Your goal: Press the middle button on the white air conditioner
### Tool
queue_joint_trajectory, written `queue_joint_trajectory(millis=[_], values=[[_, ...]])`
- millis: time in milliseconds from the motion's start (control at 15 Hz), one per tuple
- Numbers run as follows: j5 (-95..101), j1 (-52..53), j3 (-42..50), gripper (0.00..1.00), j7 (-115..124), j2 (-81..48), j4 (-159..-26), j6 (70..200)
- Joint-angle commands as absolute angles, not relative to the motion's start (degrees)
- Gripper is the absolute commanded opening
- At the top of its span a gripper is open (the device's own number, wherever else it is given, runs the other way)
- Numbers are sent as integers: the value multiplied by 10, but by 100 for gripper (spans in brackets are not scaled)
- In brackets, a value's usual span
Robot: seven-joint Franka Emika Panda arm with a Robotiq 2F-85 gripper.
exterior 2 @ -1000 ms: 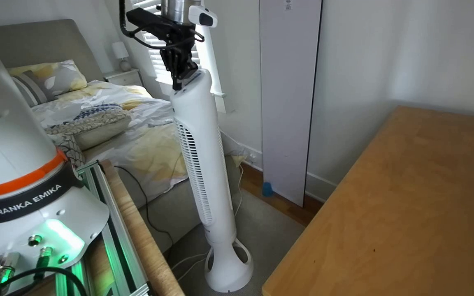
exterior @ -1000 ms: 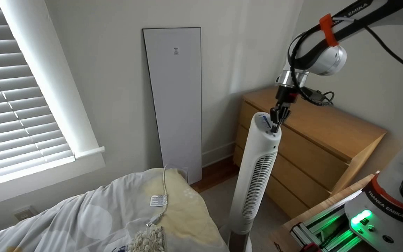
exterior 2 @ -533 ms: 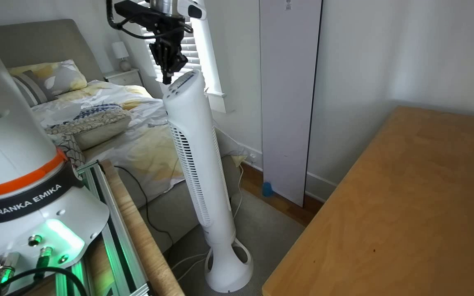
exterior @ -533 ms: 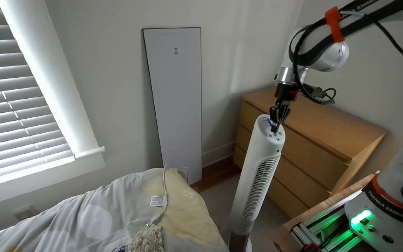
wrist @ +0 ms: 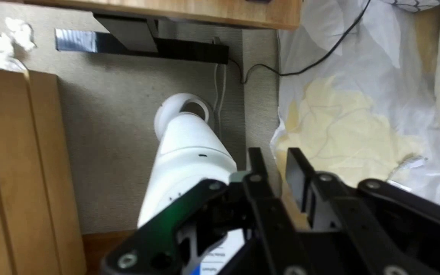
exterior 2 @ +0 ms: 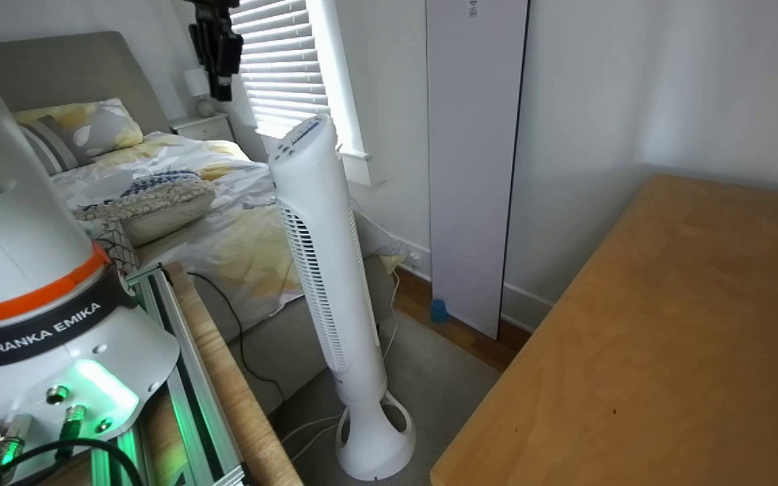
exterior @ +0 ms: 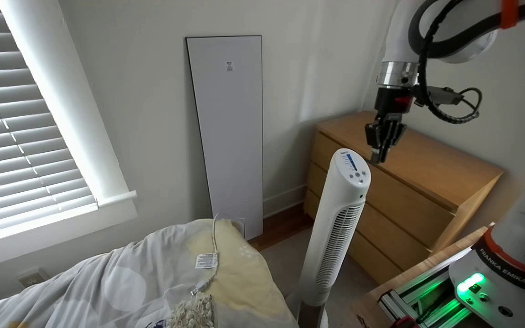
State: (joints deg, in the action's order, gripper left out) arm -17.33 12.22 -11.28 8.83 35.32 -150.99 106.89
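Observation:
The white air conditioner is a tall slim tower, standing on the floor and leaning slightly in both exterior views. Its slanted oval top has a blue strip and several small grey buttons, the middle one among them. In the wrist view the tower is left of the fingers, and the gripper's linkage hides much of its top. My gripper is apart from the tower, beside and above its top on the robot base's side, also in an exterior view. Its fingers have a narrow gap with nothing between them.
A wooden dresser stands behind the tower. A bed is on its other side. A flat white panel leans on the wall. The robot's base stands on a wooden table near the tower. Cables lie by its foot.
One second ago my fingertips were at the buttons on the tower's top. The gripper has lifted and moved off toward the robot's base. The tower's top has shifted slightly the same way.

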Motion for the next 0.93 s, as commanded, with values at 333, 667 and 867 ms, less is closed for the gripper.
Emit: queue_joint_trajectory(millis=[333, 667, 867], values=[[12, 71, -161, 93, 198, 497, -1464, 831], [64, 79, -140, 100, 139, 513, -1468, 857], [72, 81, -133, 100, 120, 529, -1475, 861]])
